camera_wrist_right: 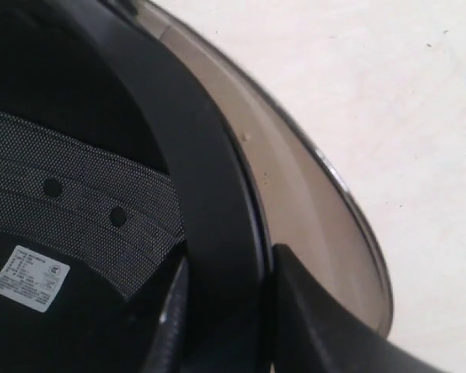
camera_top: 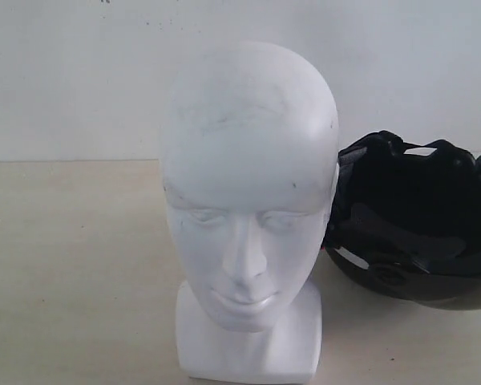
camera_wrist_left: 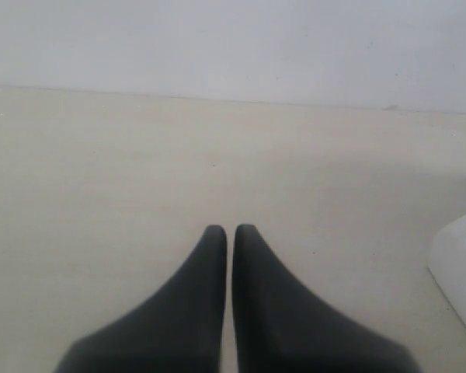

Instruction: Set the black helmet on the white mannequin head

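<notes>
We see two matte black fingers (camera_wrist_left: 198, 311) on our left gripper (camera_wrist_left: 230, 233), broad-based, tapering to rounded tips; those of our right gripper (camera_wrist_right: 229, 260) are black too.

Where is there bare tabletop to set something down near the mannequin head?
Free: the table left of the white mannequin head in the exterior view, and ahead of the left gripper. Crowded: its right, beside the black helmet.

Soft, even light, washed-out and hazy. My left fingers (camera_wrist_left: 194, 311) blur toward the view's edge; a thin glare line runs along the visor (camera_wrist_right: 318, 210) of the helmet (camera_wrist_right: 78, 85).
</notes>
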`<state>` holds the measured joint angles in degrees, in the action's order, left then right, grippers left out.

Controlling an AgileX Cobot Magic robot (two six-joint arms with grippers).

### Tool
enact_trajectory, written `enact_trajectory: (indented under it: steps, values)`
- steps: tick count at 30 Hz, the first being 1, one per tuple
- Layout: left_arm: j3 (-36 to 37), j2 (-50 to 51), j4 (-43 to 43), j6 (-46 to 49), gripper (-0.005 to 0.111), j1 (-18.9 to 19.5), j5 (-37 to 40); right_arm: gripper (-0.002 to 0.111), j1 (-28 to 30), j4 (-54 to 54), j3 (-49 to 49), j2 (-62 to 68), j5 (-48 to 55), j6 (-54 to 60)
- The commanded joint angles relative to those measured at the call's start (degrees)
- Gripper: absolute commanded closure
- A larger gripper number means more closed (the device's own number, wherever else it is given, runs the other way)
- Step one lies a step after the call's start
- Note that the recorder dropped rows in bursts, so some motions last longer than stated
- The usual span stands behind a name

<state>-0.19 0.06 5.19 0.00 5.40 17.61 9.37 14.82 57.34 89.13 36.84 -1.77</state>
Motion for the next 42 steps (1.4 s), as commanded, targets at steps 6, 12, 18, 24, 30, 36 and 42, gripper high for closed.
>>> enact_trajectory:
  steps: [6, 12, 18, 24, 30, 36, 42]
  values:
    - [0.2, -0.1, -0.1, -0.5, 0.102, -0.3, -0.1, 0.077, 0.0, -0.4, 0.0, -0.5, -0.1, 2.4]
    - [0.2, -0.1, -0.1, -0.5, 0.102, -0.3, -0.1, 0.052, 0.0, -0.3, 0.0, -0.5, -0.1, 1.8]
    - [0.2, -0.1, -0.1, -0.5, 0.102, -0.3, -0.1, 0.052, 0.0, 0.7, 0.0, -1.3, 0.2, 1.8]
    - [0.2, -0.1, -0.1, -0.5, 0.102, -0.3, -0.1, 0.052, 0.3, -0.7, 0.0, -5.2, 1.0, 1.8]
    - [0.2, -0.1, -0.1, -0.5, 0.102, -0.3, -0.1, 0.052, 0.3, -1.7, 0.0, -9.1, 1.5, 1.8]
    - [0.2, -0.1, -0.1, -0.5, 0.102, -0.3, -0.1, 0.052, 0.3, -2.4, 0.5, -12.6, 2.8, 11.3]
    - [0.2, -0.1, -0.1, -0.5, 0.102, -0.3, -0.1, 0.052, -1.2, 6.9, 6.2, -13.2, 13.8, 27.6]
